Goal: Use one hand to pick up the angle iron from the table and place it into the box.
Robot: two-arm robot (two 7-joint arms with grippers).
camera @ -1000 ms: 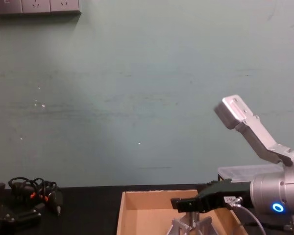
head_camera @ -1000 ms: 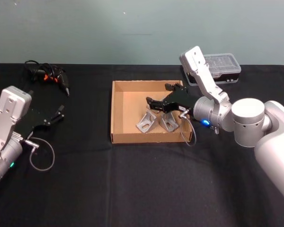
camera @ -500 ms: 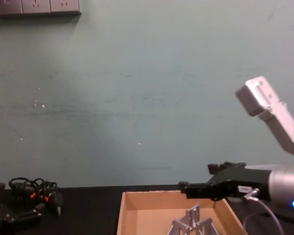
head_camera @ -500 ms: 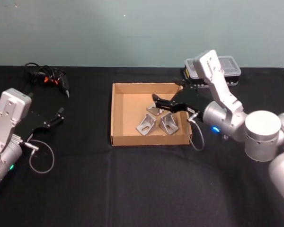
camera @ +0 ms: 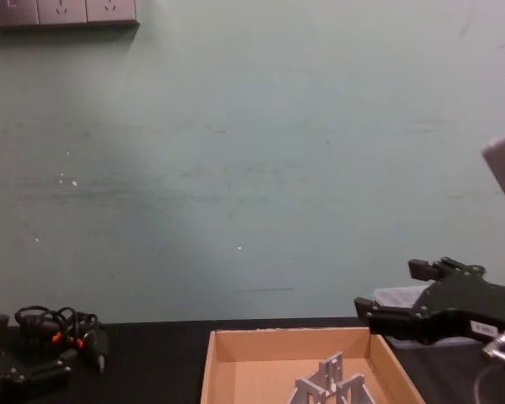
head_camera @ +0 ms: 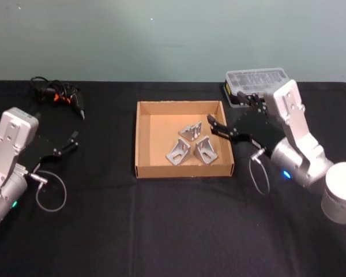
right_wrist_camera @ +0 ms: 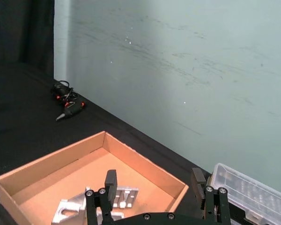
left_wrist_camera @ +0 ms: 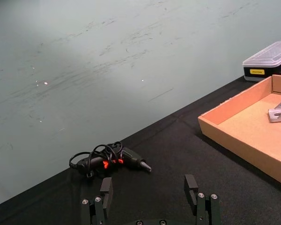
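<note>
The tan cardboard box (head_camera: 142, 138) sits mid-table on the black table (head_camera: 161, 219). Three silver angle irons lie inside it: one at the back (head_camera: 190, 131), one front left (head_camera: 179, 152), one front right (head_camera: 206, 149). My right gripper (head_camera: 214, 127) hovers over the box's right wall, open, with nothing between its fingers; the right wrist view shows the gripper (right_wrist_camera: 154, 180) spread wide above the angle irons (right_wrist_camera: 126, 197). My left gripper (head_camera: 71, 141) is parked open at the far left, and the left wrist view shows it (left_wrist_camera: 149, 185) holding nothing.
A clear-lidded plastic case (head_camera: 256, 81) stands behind the right arm at the table's back right. A black cable tangle with a tool (head_camera: 57, 92) lies at the back left. Bare tabletop stretches in front of the box.
My right gripper has drawn back to the right, from over the box's middle to its right wall. The third angle iron it covered now lies exposed. The left arm stayed put.
</note>
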